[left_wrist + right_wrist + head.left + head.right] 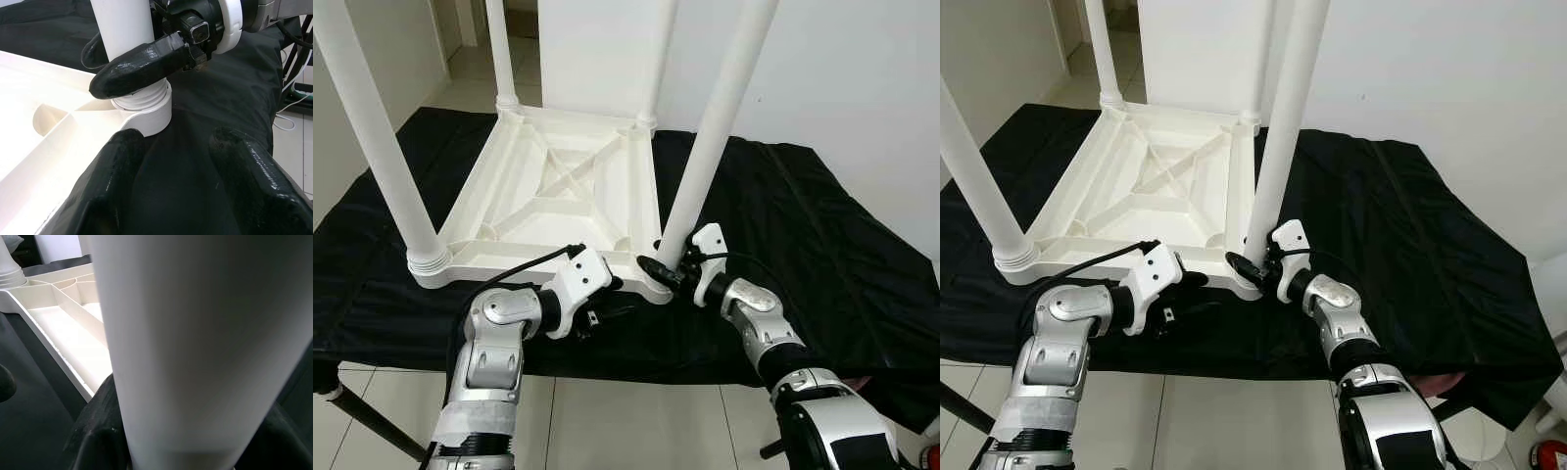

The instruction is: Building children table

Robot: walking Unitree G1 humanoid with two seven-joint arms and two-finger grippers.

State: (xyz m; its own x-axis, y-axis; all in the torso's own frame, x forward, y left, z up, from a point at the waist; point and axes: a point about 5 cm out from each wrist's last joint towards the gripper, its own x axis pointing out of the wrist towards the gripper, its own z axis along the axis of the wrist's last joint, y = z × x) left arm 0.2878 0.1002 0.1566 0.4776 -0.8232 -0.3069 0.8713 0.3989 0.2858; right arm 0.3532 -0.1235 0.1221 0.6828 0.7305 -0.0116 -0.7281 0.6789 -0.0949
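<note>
A white plastic children's table [548, 186] lies upside down on a black cloth, with its legs pointing up. My right gripper [668, 269] is shut on the near right leg [715, 127] just above its threaded socket [146, 105] at the table's near corner. One of its fingers [142, 66] wraps the leg's base, and the leg [195, 333] stands close between both fingers in the right wrist view. My left gripper [181, 181] is open, low over the cloth at the table's front edge beside that corner, holding nothing.
The black cloth [822, 235] covers a low platform whose front edge is just below my arms, with tiled floor [607, 421] beneath. A white wall stands behind. A dark stand leg [372, 416] slants at lower left. White cables [293, 103] lie beyond the cloth.
</note>
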